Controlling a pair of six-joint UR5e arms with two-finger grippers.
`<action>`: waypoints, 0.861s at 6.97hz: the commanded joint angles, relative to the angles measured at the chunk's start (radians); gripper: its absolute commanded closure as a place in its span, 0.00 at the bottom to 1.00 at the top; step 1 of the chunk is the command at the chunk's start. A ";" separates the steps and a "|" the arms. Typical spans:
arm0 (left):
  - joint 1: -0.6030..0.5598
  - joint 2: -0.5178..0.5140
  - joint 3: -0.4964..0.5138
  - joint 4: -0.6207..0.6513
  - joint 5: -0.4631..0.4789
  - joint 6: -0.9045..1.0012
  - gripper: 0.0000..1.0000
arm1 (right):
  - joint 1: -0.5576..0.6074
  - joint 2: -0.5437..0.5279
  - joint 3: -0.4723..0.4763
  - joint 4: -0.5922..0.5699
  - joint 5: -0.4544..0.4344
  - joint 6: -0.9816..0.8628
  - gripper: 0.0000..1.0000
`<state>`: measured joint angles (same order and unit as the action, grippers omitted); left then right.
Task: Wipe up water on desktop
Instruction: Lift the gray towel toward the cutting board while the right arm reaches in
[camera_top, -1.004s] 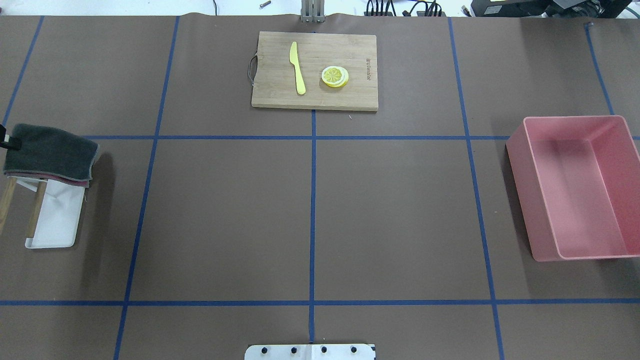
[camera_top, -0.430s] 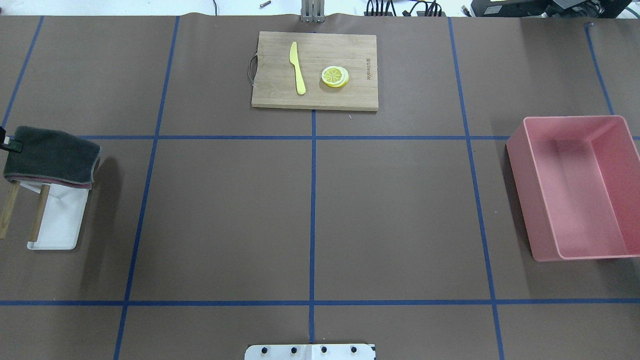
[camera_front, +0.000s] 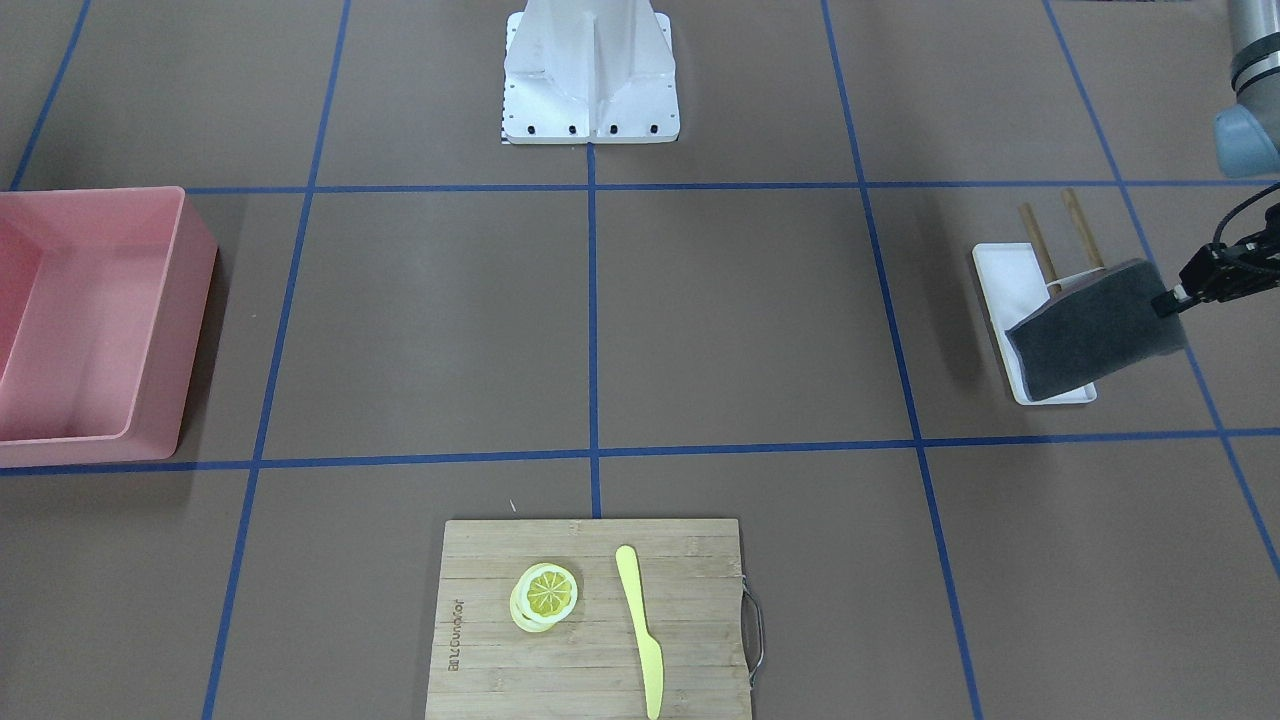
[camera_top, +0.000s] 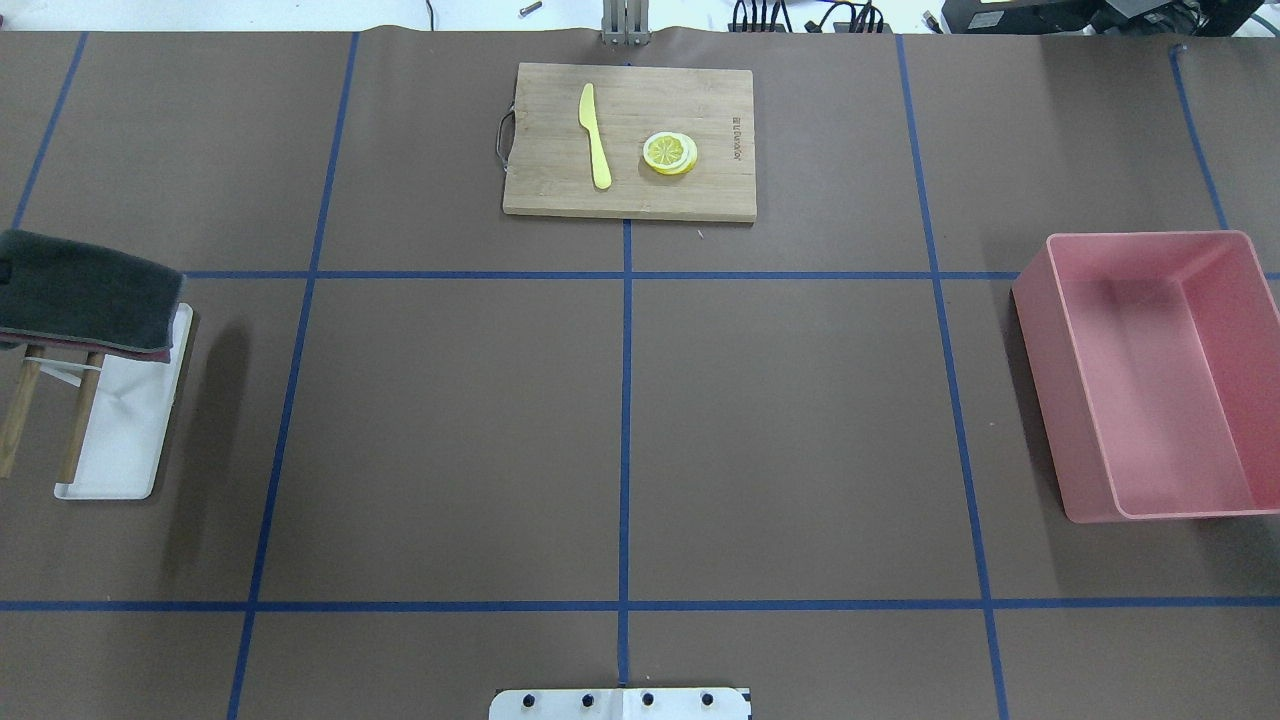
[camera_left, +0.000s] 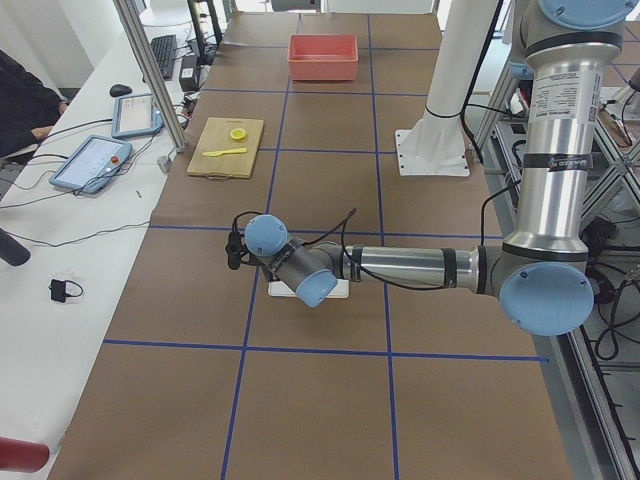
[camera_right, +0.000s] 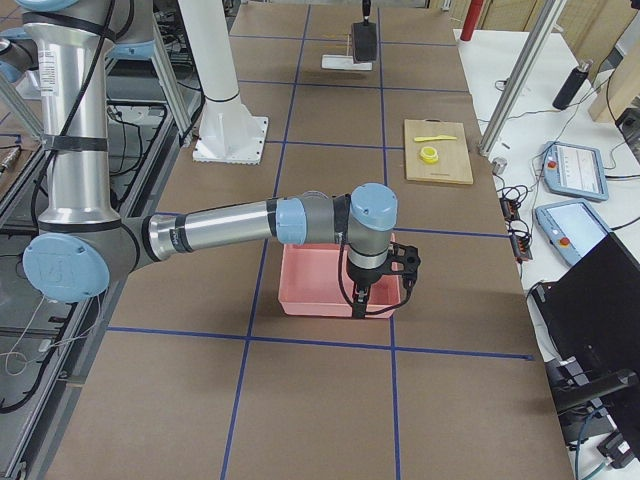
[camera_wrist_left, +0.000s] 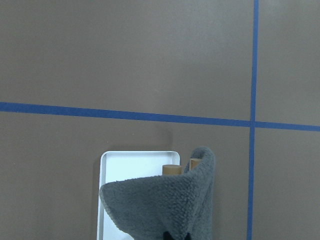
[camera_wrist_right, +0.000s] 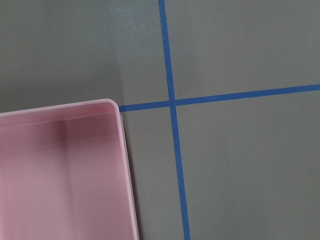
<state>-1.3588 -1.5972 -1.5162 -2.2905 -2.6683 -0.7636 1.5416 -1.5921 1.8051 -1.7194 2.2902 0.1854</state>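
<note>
Front view: the left jaws are clamped on one edge of a grey cloth (camera_front: 1095, 325), which hangs tilted above the near end of a white tray (camera_front: 1000, 275). I judge it is held high like this to clear the two wooden rods (camera_front: 1081, 227) by the tray. The bench (camera_front: 740, 310) lies wide and brown below, and I can see no water on it. The pink bin (camera_front: 198, 330) is empty. The board (camera_front: 690, 590) carries a lemon slice (camera_front: 545, 595) and a yellow knife (camera_front: 640, 630).

Overhead: the cloth is at the left edge, well apart from the middle of the bench.

Left side view: the left arm is held well above the tray.

Right side view: the right jaws hang above the bin — wide open.

Left wrist: the cloth is folded over and the tray under it looks bare.

Right wrist: only one corner of the bin — empty — and tape lines.
</note>
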 joint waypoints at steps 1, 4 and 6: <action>-0.066 -0.004 0.001 0.006 -0.073 0.000 1.00 | -0.005 0.006 0.000 -0.005 -0.003 0.011 0.00; -0.155 -0.088 -0.024 0.156 -0.186 -0.028 1.00 | -0.006 0.007 0.011 0.021 0.115 0.036 0.00; -0.155 -0.192 -0.035 0.190 -0.182 -0.225 1.00 | -0.070 0.015 0.020 0.252 0.135 0.049 0.00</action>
<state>-1.5105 -1.7287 -1.5464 -2.1204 -2.8483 -0.8783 1.5080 -1.5785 1.8176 -1.6052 2.4061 0.2243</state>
